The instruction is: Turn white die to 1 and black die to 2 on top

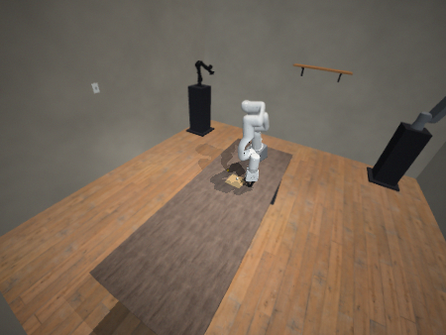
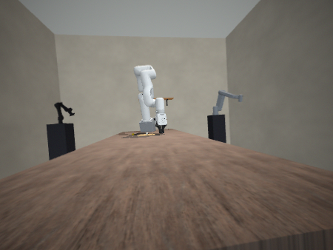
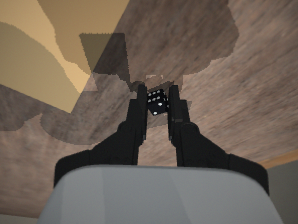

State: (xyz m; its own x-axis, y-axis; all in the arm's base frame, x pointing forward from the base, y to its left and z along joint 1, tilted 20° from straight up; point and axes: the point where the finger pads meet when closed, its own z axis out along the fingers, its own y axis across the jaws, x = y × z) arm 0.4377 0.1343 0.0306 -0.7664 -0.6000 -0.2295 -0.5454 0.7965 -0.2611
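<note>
My gripper [image 1: 250, 184] [image 2: 161, 133] [image 3: 157, 97] is low at the table, pointing down beside the mat. Its fingers are shut on the black die [image 3: 157, 102], which is off the mat. One die face shows several white pips in rows and the adjacent face shows two; I cannot tell which face is up. The tan mat [image 1: 231, 182] [image 3: 55, 97] lies flat beside the gripper. The white die [image 1: 237, 178] [image 2: 146, 133] is small on the mat, its pips unreadable. The yellow die [image 1: 228, 170] [image 2: 133, 134] is near the mat's far-left side, its pips also unreadable.
The long brown table [image 1: 188, 238] [image 2: 166, 185] [image 3: 210, 105] carries everything. Arm shadows fall across the mat and the table around it. Two black pedestals [image 1: 199, 109] [image 1: 398, 156] with other arms stand away from the table.
</note>
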